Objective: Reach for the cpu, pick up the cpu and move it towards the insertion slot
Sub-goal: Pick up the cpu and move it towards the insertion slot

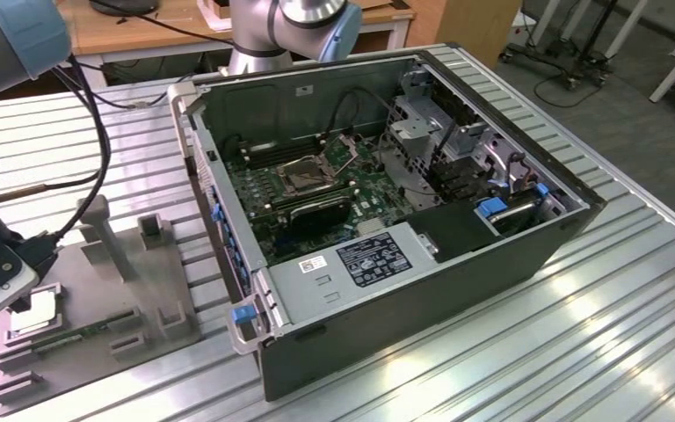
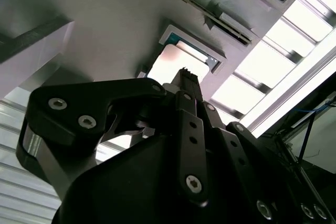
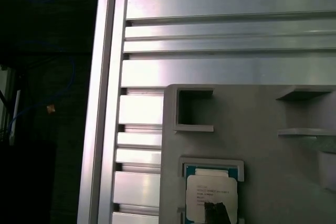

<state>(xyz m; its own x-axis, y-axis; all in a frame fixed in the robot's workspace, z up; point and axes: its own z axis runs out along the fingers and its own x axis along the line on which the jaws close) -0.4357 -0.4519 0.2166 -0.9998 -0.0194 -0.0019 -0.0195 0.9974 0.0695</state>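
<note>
Your tool (image 1: 18,301) hangs low over a grey tray (image 1: 85,281) that lies flat on the ribbed metal tabletop (image 1: 526,360). The tray sits just beside the open computer case (image 1: 455,290), on the exterior view's left of it. The cpu (image 1: 36,310) lies outside the case, flat in a square recess of that tray with its pale metal top facing up. In both wrist views the dark tip of the tool stands directly over the chip (image 3: 211,192), very near its top, but you cannot tell from them whether it touches. You also cannot tell whether the tool is set wide or narrow, because its own black body hides the gap in the second wrist view. Nothing is lifted, and the chip rests level inside its frame. A long green memory stick (image 1: 74,337) lies on the same tray, just beside the cpu and likewise outside the case. The insertion slot (image 1: 306,174) is inside the case, on the green board among dark memory slots, well apart from the tool and the cpu. The arm (image 1: 302,18) rises behind the case's far wall.
</note>
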